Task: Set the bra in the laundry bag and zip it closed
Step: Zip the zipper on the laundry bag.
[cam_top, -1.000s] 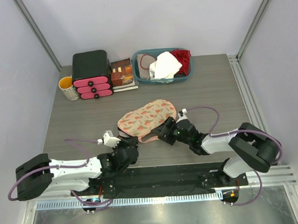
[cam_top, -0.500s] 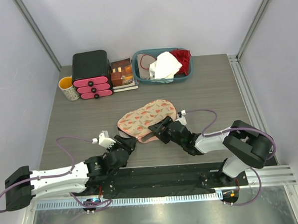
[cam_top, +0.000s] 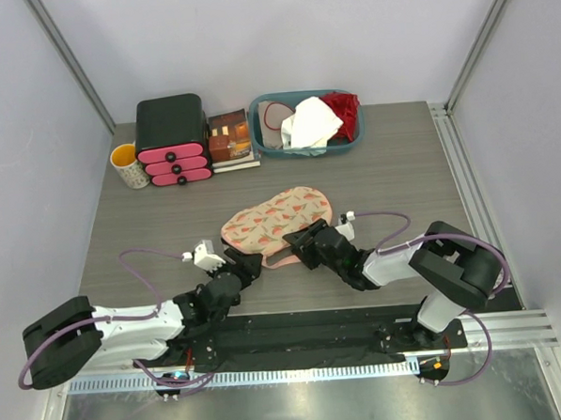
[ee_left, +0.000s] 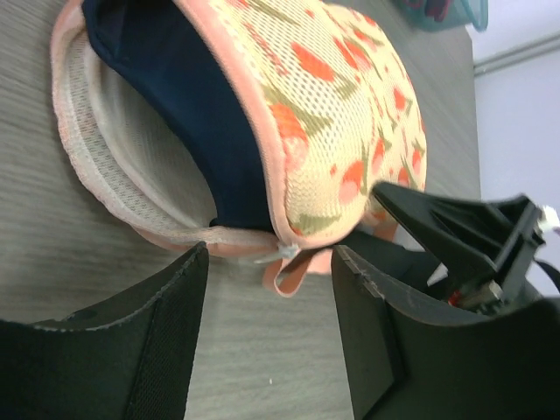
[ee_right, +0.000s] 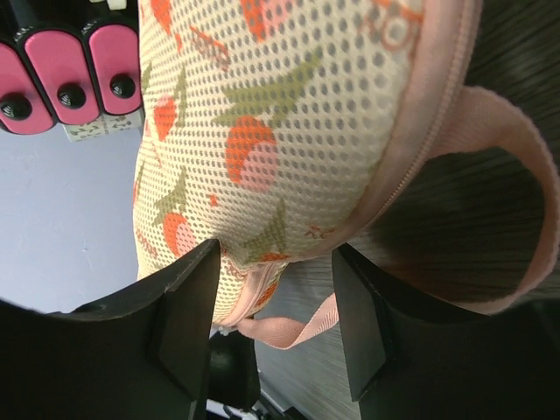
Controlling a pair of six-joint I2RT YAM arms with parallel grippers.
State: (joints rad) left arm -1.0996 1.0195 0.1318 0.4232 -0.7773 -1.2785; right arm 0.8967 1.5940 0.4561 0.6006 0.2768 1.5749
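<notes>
The laundry bag [cam_top: 276, 217] lies on the grey tabletop [cam_top: 401, 166], part unzipped, with the navy bra [ee_left: 184, 96] tucked inside. My left end effector [ee_left: 269, 271] is open and grips nothing, the zipper pull [ee_left: 284, 254] between its jaws. My right end effector [ee_right: 276, 262] is also open, straddling the bag's seam

Navy bra [ee_left: 188, 114] sits inside the partly unzipped floral laundry bag [cam_top: 276, 218].
</notes>
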